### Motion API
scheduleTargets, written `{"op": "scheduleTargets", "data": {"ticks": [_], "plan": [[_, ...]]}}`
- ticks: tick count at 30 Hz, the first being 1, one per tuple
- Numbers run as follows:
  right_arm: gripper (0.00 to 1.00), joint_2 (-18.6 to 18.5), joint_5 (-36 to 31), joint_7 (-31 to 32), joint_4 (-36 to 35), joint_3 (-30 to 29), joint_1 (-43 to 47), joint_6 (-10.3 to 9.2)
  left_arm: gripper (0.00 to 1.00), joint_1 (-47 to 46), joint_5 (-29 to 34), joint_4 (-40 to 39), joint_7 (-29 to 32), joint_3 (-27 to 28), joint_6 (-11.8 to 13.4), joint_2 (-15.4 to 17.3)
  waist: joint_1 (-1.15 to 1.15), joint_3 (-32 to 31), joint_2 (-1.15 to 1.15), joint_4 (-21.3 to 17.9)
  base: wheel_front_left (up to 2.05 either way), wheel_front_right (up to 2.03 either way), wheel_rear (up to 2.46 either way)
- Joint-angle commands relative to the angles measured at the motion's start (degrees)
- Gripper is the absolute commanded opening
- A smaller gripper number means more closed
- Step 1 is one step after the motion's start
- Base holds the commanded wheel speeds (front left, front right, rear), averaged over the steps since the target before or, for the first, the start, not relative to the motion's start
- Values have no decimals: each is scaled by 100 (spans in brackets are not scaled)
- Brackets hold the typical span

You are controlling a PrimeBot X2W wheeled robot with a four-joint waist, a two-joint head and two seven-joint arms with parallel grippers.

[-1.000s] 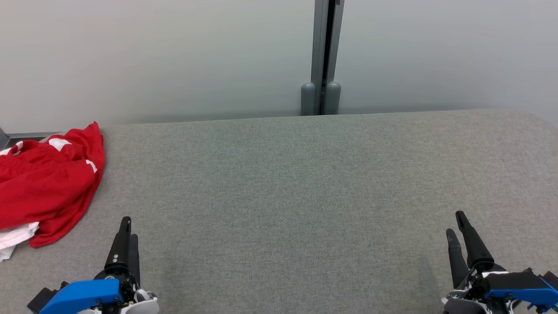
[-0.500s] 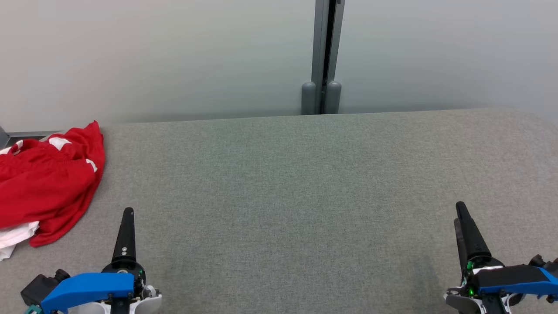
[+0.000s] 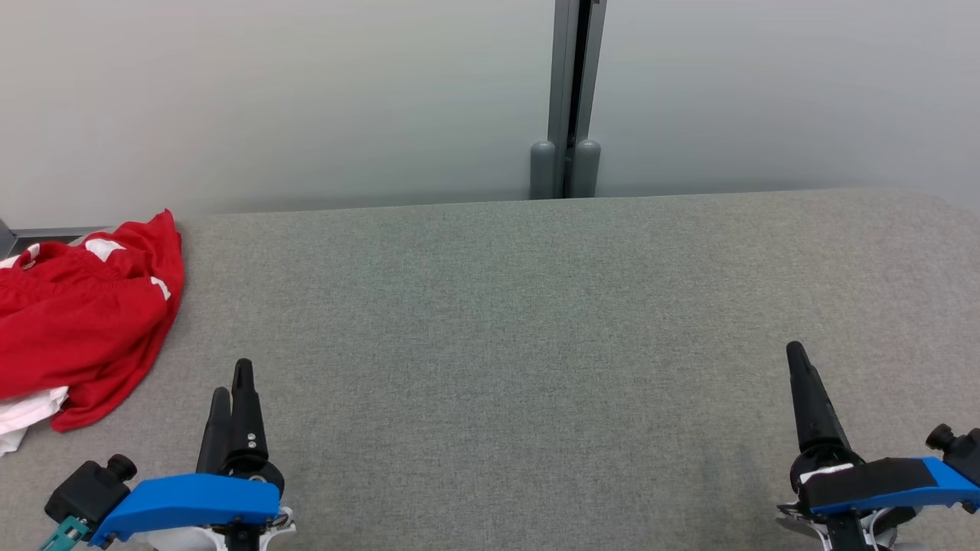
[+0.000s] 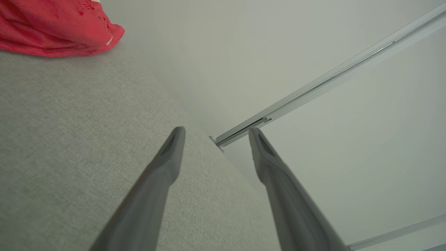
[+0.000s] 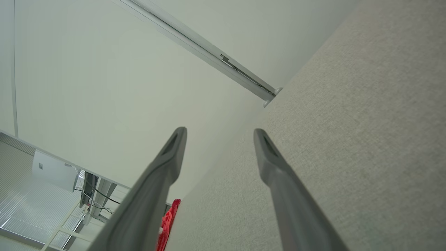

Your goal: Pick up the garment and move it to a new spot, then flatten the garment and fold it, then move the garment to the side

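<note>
Table (image 3: 536,306): grey cloth-covered top. It alone carries the garment, which lies straight on it and not in a basket or bin.
Garment (image 3: 84,321): red with white patches, bunched in a heap at the table's far left and cut off by the edge of the head view. White cloth (image 3: 31,409) pokes out under its near edge; I cannot tell whether it is the same piece.
Garment handling: probably light, soft and limp. It should sag and trail when lifted and is not fragile.
Where to hold: likely the raised red fold on the side facing the left hand, pinching one layer.
Left hand (image 3: 232,378): released and holding nothing, near the garment but apart from it.
Right hand (image 5: 219,129): released and holding nothing, well apart from the garment.
</note>
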Motion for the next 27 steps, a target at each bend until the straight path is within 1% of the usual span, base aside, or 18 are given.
{"op": "scheduleTargets", "data": {"ticks": [1,9,15,16,27], "plan": [[100,-37,-297,-61,-138,48,-17,10,100,-35,252,-117,-64,-34,34,45,0,4,0,2,0,0,0],[100,-40,-1382,-215,-81,258,23,10,100,48,1080,-111,-218,-141,109,48,0,15,0,8,0,0,0],[100,-43,-2023,-324,24,315,6,11,100,107,1601,-9,-326,-172,144,50,0,19,0,9,0,0,0],[100,-43,-2023,-324,24,315,6,11,100,107,1601,-9,-326,-172,144,50,0,19,0,9,0,0,0],[100,-48,-2928,-508,153,313,-107,12,100,151,2433,156,-508,-217,154,53,0,48,0,12,0,0,0]]}}
